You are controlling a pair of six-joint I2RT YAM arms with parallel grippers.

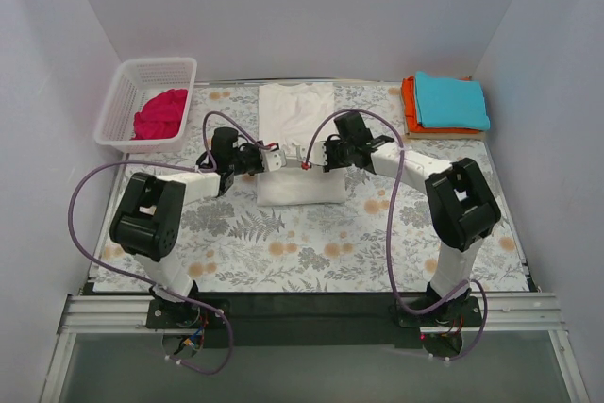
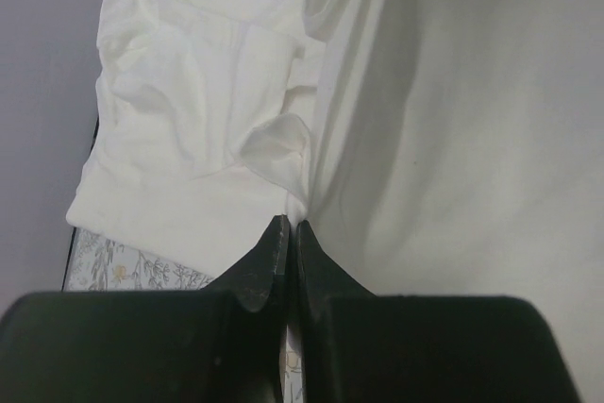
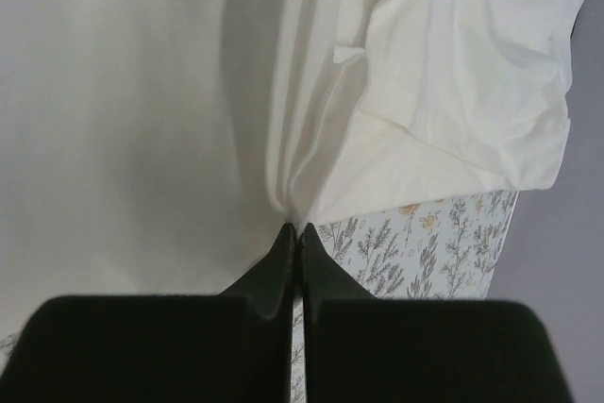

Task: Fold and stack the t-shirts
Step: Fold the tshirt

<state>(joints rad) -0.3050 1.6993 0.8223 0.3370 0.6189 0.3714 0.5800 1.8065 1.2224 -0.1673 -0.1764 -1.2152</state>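
Two pairs of fingers, each pressed together on cloth: my left fingers [image 2: 269,257] are clamped on a fold of the off-white t-shirt [image 1: 300,112], and my right fingers [image 3: 316,261] pinch it near the opposite side, creases fanning out from each tip. The pinches are apart, toward the shirt's left and right sides, tips facing each other. The shirt lies at the centre of the floral counter [image 1: 283,243], its long axis running from my bases toward the far wall. It is plain, soft and rumpled, with folded layers lying flat past my fingers. Off to the far left a magenta t-shirt [image 1: 160,112] sits in a white basket [image 1: 123,92]. At the far right a teal t-shirt [image 1: 451,101] lies folded on an orange t-shirt [image 1: 409,106].
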